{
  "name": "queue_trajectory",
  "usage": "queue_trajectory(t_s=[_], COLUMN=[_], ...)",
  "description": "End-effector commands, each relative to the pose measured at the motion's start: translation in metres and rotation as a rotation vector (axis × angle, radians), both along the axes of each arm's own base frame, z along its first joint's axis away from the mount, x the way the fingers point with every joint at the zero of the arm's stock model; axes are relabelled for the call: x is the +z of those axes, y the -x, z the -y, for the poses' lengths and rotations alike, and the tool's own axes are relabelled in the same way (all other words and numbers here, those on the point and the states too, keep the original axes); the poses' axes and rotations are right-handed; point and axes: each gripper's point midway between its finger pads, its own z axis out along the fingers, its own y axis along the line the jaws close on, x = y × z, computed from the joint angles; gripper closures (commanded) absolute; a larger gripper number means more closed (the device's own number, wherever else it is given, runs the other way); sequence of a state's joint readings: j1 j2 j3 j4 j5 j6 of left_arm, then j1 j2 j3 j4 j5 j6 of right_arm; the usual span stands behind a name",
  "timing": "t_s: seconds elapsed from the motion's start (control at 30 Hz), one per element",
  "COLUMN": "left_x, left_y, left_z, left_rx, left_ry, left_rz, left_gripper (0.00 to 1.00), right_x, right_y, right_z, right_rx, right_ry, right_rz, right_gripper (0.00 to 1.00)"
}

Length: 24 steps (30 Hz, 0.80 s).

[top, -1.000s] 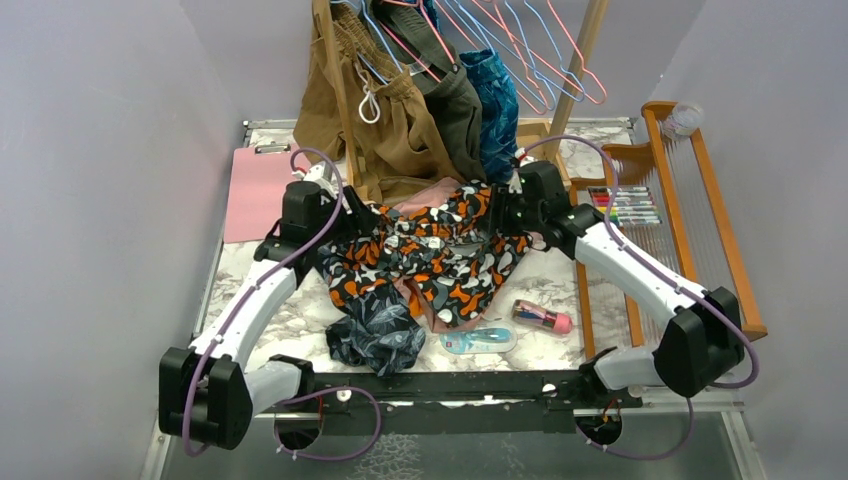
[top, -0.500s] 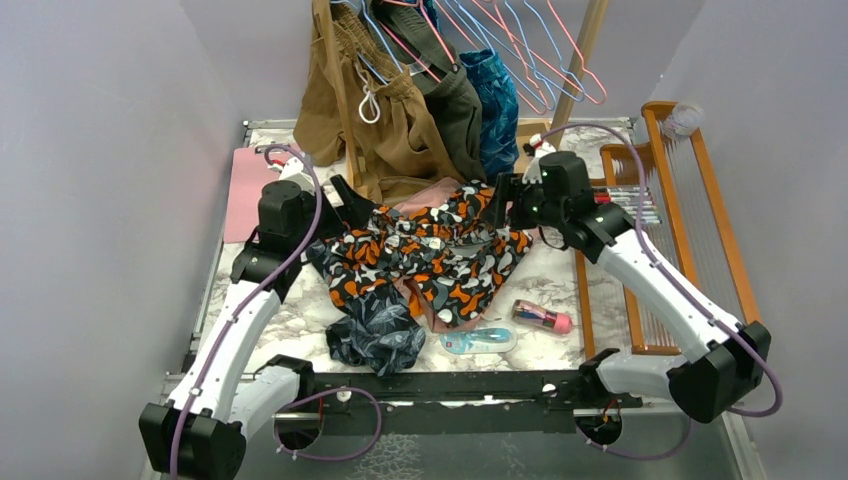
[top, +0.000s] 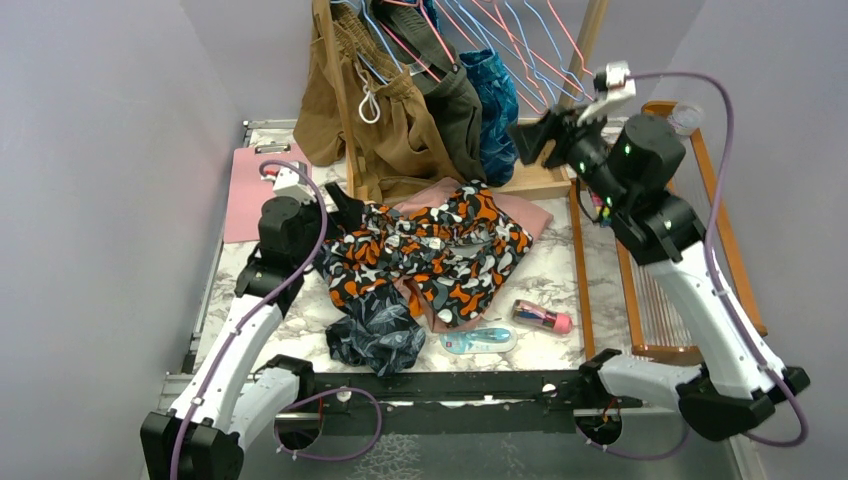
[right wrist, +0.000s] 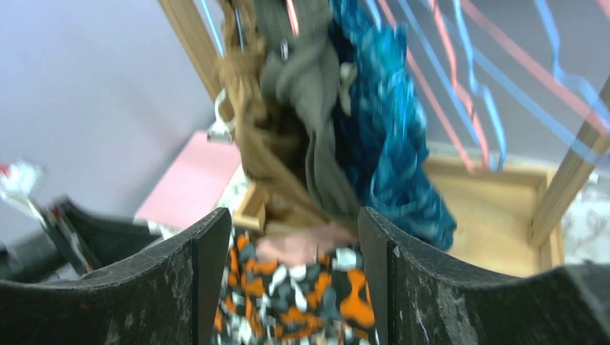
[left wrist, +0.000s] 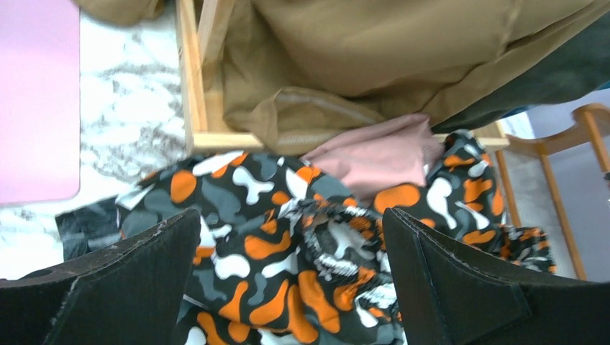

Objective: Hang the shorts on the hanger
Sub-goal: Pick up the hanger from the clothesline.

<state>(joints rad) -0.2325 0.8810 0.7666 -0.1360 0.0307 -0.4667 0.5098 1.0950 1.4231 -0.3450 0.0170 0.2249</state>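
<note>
The camouflage shorts (top: 430, 255) lie crumpled in the middle of the marble table. They also show in the left wrist view (left wrist: 288, 237) and, blurred, in the right wrist view (right wrist: 302, 295). My left gripper (top: 345, 208) is open and empty just above their left edge, and it shows open in its own view (left wrist: 291, 280). My right gripper (top: 528, 138) is open and empty, raised high by the clothes rack, and shows open in its own view (right wrist: 295, 280). Pink wire hangers (top: 572, 62) hang on the rack among light-blue ones. They appear as blurred pink lines in the right wrist view (right wrist: 449, 93).
Brown (top: 385, 130), dark grey and blue (top: 495, 100) garments hang on the wooden rack. Dusty-pink shorts (top: 525, 212) lie under the camouflage ones. Navy leaf-print shorts (top: 378, 335), a blue packet (top: 478, 340) and a pink bottle (top: 541, 318) lie in front. A pink clipboard (top: 250, 190) lies left, a wooden loom (top: 690, 230) right.
My right gripper has left the shorts' right edge and risen up and right to the rack. My left gripper has backed off slightly to the left. The shorts stay on the table.
</note>
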Motion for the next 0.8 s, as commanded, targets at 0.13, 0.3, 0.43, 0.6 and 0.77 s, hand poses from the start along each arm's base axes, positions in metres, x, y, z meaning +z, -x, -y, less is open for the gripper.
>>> queue_trajectory(t_s=[0.13,0.3,0.43,0.6,0.77], left_x=[-0.013,-0.005,-0.003,-0.005,-0.009], left_y=[0.005,0.011,0.015,0.016,0.015], left_z=[-0.006,0.003,0.004,0.003,0.000], left_rx=[0.086,0.014,0.001,0.007,0.025], left_ry=[0.066,0.011,-0.007,-0.018,-0.033], left_rz=[0.041,0.069,0.079,0.075,0.055], left_gripper=[0.01,0.01,0.01,0.01,0.01], right_x=[0.069,0.059,0.052,0.041,0.034], right_y=[-0.061,-0.073,-0.072,-0.069,-0.078], right_z=[-0.021,-0.019,-0.012,-0.008,-0.004], right_rx=[-0.061,-0.099,-0.133,-0.149,-0.155], right_ry=[0.003,0.031,0.004,-0.023,-0.103], right_rz=[0.095,0.100,0.113,0.086,0.029], right_gripper=[0.31,0.29,0.30,0.31,0.32])
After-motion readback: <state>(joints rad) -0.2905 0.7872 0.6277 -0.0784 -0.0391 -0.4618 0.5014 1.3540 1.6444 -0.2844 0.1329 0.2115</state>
